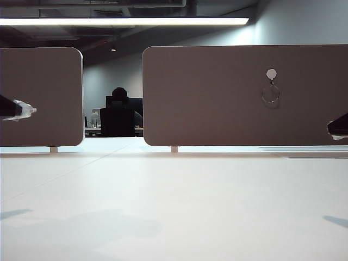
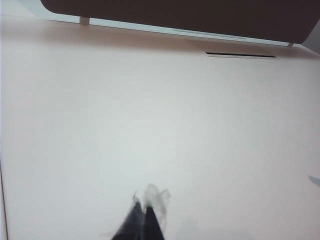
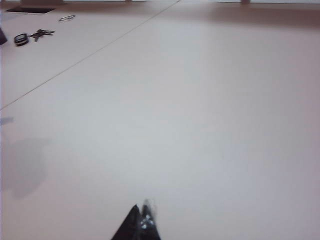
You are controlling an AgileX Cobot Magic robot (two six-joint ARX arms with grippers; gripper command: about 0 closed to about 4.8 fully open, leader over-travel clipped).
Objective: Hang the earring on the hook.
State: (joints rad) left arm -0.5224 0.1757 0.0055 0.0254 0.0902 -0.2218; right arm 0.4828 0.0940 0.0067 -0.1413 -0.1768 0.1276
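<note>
The hook (image 1: 271, 73), a small pale hexagonal cap, sits high on the right brown panel (image 1: 206, 92). The earring (image 1: 271, 95), a thin silver hoop, hangs from it against the panel. My left gripper (image 1: 30, 110) juts in at the far left edge, level with the left panel, far from the hook. In the left wrist view it (image 2: 147, 200) is shut, with only bare table under it. My right gripper (image 1: 331, 128) shows at the far right edge, below and right of the hook. Its jaws (image 3: 142, 210) are shut too, with small bright flecks on one finger.
A second brown panel (image 1: 41, 98) stands at the left, with a gap between the two. The white table (image 1: 174, 206) stretches in front. In the right wrist view a dark ring (image 3: 21, 39), a key-like piece (image 3: 42, 34) and a small hoop (image 3: 66, 18) lie far off on the table.
</note>
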